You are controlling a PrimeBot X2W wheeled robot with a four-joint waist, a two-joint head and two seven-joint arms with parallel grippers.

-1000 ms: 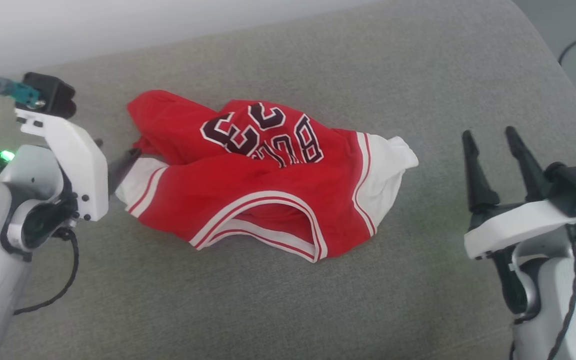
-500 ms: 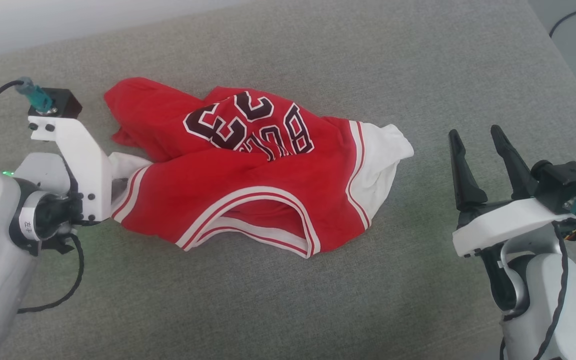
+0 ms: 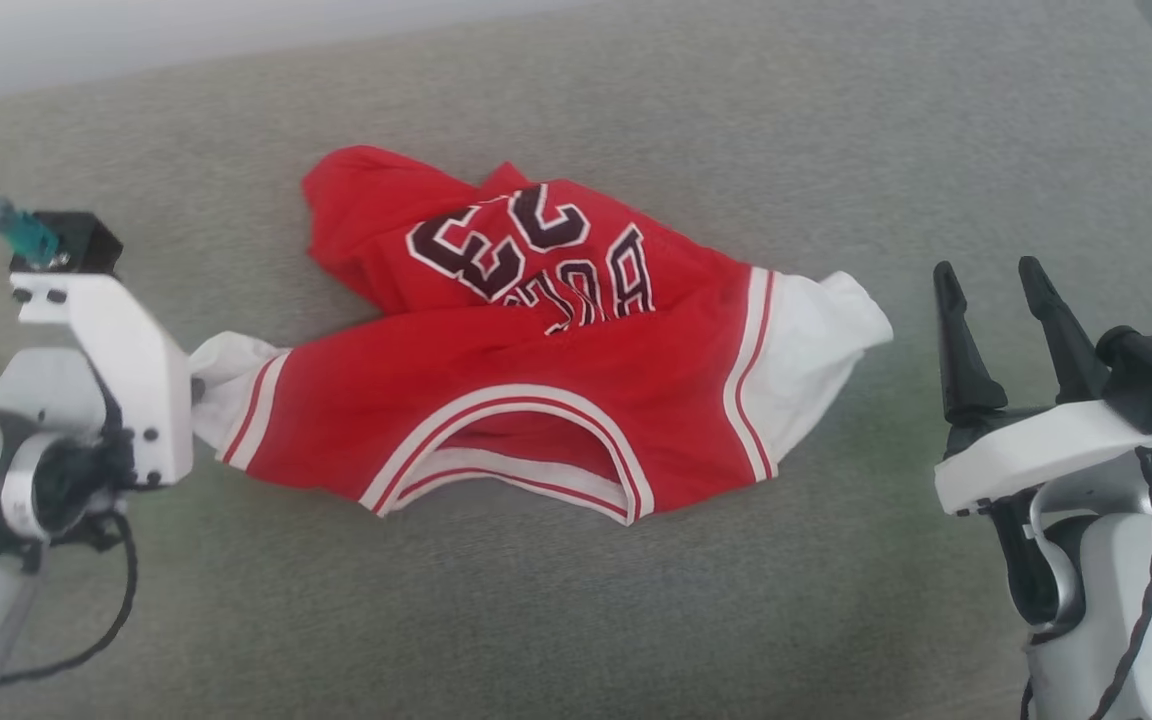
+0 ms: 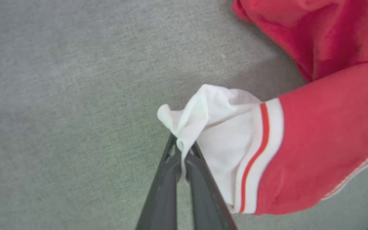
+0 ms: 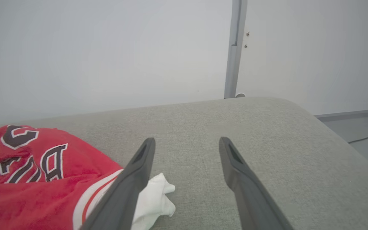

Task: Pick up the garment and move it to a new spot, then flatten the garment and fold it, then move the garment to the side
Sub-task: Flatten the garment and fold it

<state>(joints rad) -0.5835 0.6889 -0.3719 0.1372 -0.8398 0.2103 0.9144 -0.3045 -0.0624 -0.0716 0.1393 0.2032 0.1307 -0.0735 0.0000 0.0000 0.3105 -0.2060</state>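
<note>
At the far left, the left gripper (image 4: 182,149) is seen clamped tight on the bunched tip of a white sleeve (image 4: 219,124) belonging to the red basketball jersey (image 3: 536,400). The jersey is spread, crumpled, across the middle of the grey upholstered cushion (image 3: 836,140), with its striped neckline (image 3: 511,440) turned toward the robot and the number 23 read upside down in the head view. The other white sleeve (image 3: 816,350) is laid out to the right. Near it, but apart from it, the right gripper (image 3: 986,270) is held with its fingers spread and nothing between them.
</note>
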